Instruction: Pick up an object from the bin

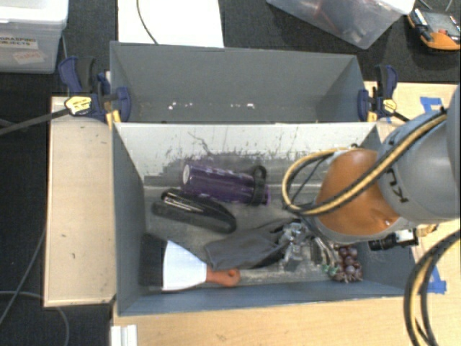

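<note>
Sloping grey metal walls of the bin (133, 215) funnel loose things onto its floor. At lower centre, the end effector (294, 245) sits low beside a crumpled, soft grey cloth (241, 251), probably the nearest pick. Whether it is clenched or released cannot be told. A smooth purple bottle (220, 182) and a black stapler (194, 209) lie to the upper left.

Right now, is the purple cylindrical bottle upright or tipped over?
Tipped over: the purple cylindrical bottle lies on its side, its length running left to right, dark cap at the right.
</note>
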